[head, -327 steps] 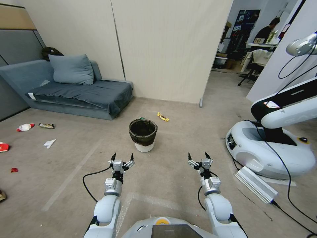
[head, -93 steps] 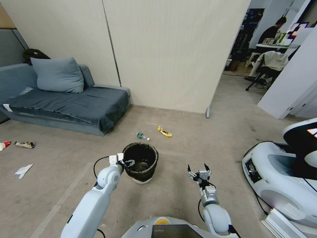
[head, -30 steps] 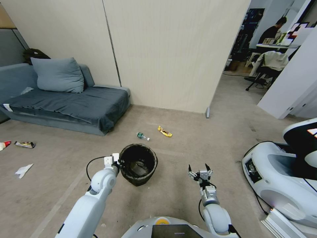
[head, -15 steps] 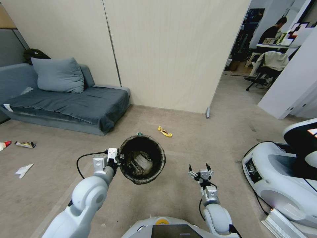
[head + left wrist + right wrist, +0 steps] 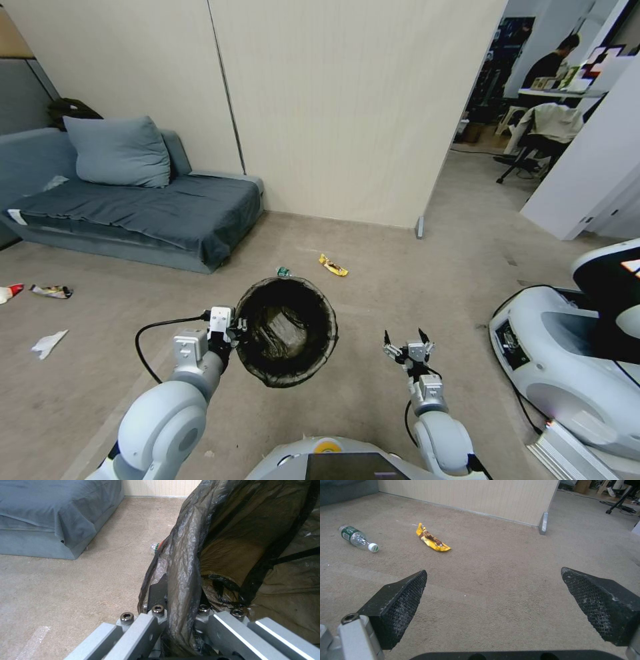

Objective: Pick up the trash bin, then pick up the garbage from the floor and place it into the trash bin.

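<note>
Beige carpet (image 5: 373, 267) runs to a grey sofa (image 5: 133, 200) at ten o'clock. Left tool (image 5: 233, 328) holds the trash bin (image 5: 287, 331) aloft. Left wrist view: fingers (image 5: 156, 592) clamp its liner rim. Right wrist view: right tool (image 5: 493, 602) gapes empty; yellow wrapper (image 5: 431, 540) and bottle (image 5: 358, 538) lie beyond.

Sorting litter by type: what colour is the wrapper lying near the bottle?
Yellow with dark brown print; the wrapper shows best in the right wrist view.

Robotics lab: sofa (image 5: 133, 207), second robot (image 5: 573, 347).
</note>
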Available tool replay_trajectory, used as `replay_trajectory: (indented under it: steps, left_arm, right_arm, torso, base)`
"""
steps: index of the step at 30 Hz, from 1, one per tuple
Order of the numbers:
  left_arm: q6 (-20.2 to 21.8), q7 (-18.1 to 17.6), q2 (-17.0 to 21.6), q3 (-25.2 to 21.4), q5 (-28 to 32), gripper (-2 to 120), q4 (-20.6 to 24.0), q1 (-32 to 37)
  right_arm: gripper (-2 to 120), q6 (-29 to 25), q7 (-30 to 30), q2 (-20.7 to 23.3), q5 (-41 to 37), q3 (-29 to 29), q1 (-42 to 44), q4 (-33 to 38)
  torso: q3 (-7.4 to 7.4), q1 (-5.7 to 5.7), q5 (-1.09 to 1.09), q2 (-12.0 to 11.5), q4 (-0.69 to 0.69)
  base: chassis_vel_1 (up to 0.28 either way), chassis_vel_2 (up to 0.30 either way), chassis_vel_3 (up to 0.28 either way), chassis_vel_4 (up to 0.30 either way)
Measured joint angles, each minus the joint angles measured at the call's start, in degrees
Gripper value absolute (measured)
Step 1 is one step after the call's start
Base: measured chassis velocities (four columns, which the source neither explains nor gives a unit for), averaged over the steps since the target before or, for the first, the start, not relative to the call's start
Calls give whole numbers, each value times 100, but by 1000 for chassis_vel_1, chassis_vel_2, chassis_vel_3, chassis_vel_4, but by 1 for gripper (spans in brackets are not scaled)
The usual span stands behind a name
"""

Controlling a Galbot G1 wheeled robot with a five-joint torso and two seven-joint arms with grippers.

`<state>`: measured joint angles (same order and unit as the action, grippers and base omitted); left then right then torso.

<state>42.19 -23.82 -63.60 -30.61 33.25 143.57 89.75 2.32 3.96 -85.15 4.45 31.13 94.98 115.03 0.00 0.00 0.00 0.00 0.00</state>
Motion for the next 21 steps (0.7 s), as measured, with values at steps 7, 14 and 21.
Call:
replay_trajectory:
  steps: [7, 14, 21]
  left_arm:
    - [-2, 7, -54, -3, -93, 1, -14, -52]
    - [-5, 9, -96, 0, -133, 1, -22, -58]
    - [-6, 16, -129, 1, -188, 1, -26, -61]
  right_arm:
    - [100, -5, -27, 7, -13, 32, 3, 47]
    - [100, -105, -144, -3, -18, 66, -17, 45]
    - [100, -120, -147, -11, -19, 83, -43, 31]
  torso:
    - [0, 0, 0, 0, 0]
    - [0, 0, 0, 0, 0]
    - [-1, 0, 0, 0, 0]
  base:
    - [0, 0, 0, 0]
    - [0, 0, 0, 0]
    - [-42, 37, 35, -31]
